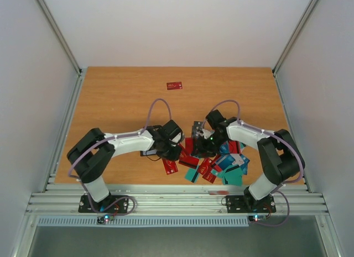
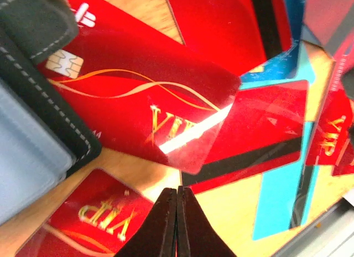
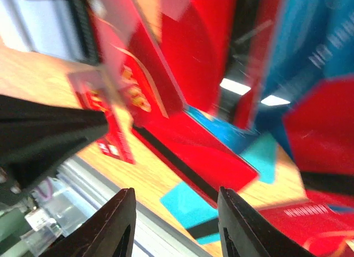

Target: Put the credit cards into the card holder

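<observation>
Many red and teal credit cards [image 1: 217, 162] lie piled at the table's near right. In the left wrist view a red VIP card [image 2: 138, 96] with a chip lies against the black stitched card holder [image 2: 38, 96], which lies open at the left with a grey inside. The holder also shows in the top view [image 1: 148, 153] under my left arm. My left gripper [image 2: 177, 192] is shut with nothing between its fingers, just short of that card's corner. My right gripper [image 3: 177, 213] is open and empty, low over red and teal cards [image 3: 193, 152]; that view is blurred.
One red card [image 1: 175, 85] lies alone at the far middle of the table. The two grippers [image 1: 187, 146] are close together over the pile's left side. The metal rail at the table's near edge [image 1: 177, 200] runs right in front of the pile.
</observation>
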Robot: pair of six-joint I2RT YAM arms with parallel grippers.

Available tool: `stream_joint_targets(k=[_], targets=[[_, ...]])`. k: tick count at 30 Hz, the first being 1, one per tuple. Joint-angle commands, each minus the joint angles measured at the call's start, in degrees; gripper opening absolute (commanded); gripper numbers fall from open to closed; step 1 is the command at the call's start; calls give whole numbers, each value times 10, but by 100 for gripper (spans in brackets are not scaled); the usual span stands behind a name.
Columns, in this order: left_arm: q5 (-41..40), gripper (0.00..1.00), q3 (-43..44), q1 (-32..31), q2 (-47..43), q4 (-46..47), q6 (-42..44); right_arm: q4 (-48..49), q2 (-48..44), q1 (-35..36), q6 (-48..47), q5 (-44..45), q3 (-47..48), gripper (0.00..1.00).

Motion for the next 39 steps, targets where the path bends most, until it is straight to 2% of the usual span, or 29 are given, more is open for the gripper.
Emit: stream_joint_targets(k=[1, 5, 12, 19, 31, 39], targets=[[-25, 7, -26, 2, -57, 24, -77, 31, 29, 6, -11, -57, 61, 42], [-36, 16, -38, 16, -54, 31, -114, 41, 80, 12, -13, -77, 109, 41], [-33, 17, -41, 57, -49, 41, -125, 50, 170, 16, -4, -72, 190, 39], [-28, 17, -48, 66, -34, 39, -105, 36, 254, 17, -19, -80, 254, 36], [-8, 17, -65, 87, -62, 45, -86, 95, 223, 65, -8, -96, 104, 35], [29, 16, -117, 83, -96, 68, -90, 118, 182, 116, 21, -72, 48, 35]])
